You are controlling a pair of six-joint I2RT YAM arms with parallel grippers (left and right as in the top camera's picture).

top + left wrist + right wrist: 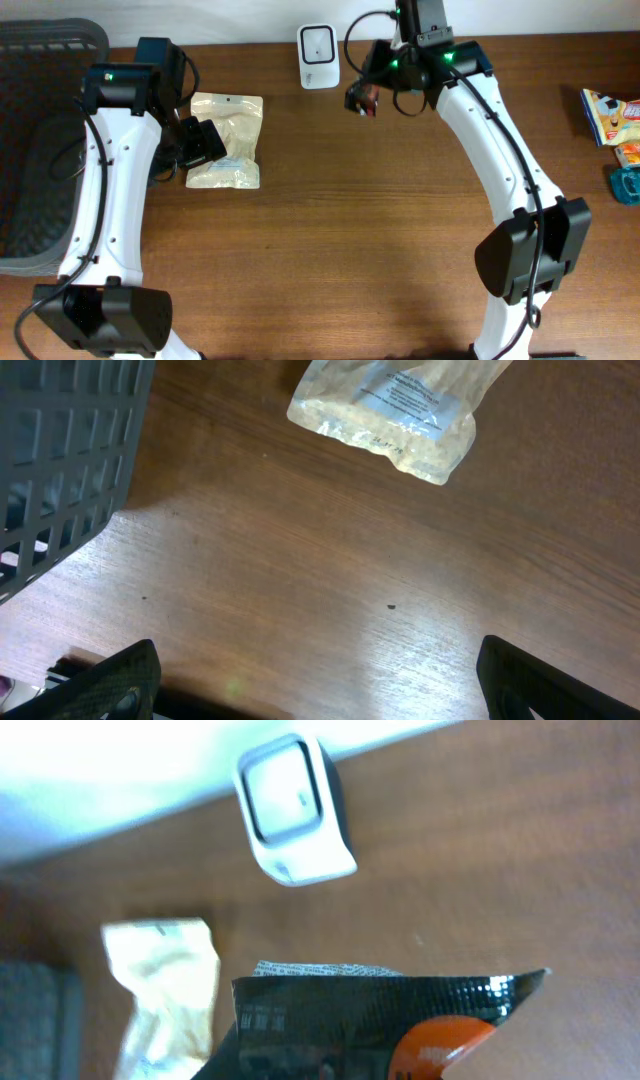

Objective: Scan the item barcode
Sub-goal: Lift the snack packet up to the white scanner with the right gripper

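A black packet with an orange disc fills the bottom of the right wrist view and hides the fingers there. From overhead, my right gripper is shut on this packet, held above the table just right of the white scanner. In the right wrist view the scanner stands at the table's far edge, beyond the packet. My left gripper hovers open just beside a pale bag. Only bare wood lies between its dark fingertips, with the bag ahead of them.
A dark mesh basket takes up the left end of the table, its wall close beside the left gripper. Colourful snack packs and a teal item lie at the right edge.
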